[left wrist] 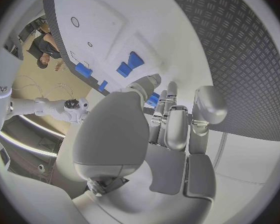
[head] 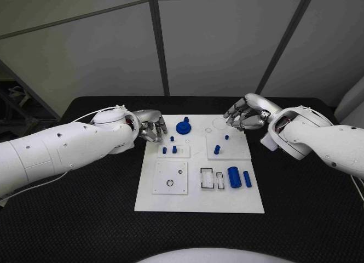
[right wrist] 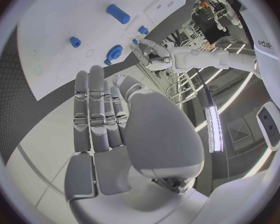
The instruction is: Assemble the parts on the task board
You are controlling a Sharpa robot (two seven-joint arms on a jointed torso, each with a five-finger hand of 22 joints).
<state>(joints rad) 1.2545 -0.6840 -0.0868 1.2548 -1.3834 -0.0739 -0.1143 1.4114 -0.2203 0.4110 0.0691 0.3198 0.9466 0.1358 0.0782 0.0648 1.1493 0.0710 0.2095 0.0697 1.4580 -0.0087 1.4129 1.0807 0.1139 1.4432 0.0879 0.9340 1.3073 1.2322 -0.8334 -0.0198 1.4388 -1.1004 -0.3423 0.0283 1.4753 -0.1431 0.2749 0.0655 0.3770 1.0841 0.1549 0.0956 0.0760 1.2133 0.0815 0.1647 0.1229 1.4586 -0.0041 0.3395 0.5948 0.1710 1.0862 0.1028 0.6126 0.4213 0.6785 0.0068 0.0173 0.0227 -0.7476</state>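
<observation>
The white task board [head: 199, 189] lies in the middle of the black table. On it a blue round knob [head: 183, 127] stands near the far edge. Small blue pegs [head: 174, 148] stand in front of it and a single peg [head: 217, 148] stands to their right. Two blue cylinders [head: 234, 177] lie at the right side. My left hand [head: 150, 125] hovers at the board's far left corner with its fingers pointing down and nothing in them [left wrist: 171, 129]. My right hand [head: 243, 116] hovers over the far right corner, also holding nothing [right wrist: 109, 119].
Black table surface [head: 87, 219] surrounds the board on all sides. Recessed slots [head: 207, 178] and a square plate with a small hole [head: 171, 176] sit on the board's near half. Grey wall panels stand behind the table.
</observation>
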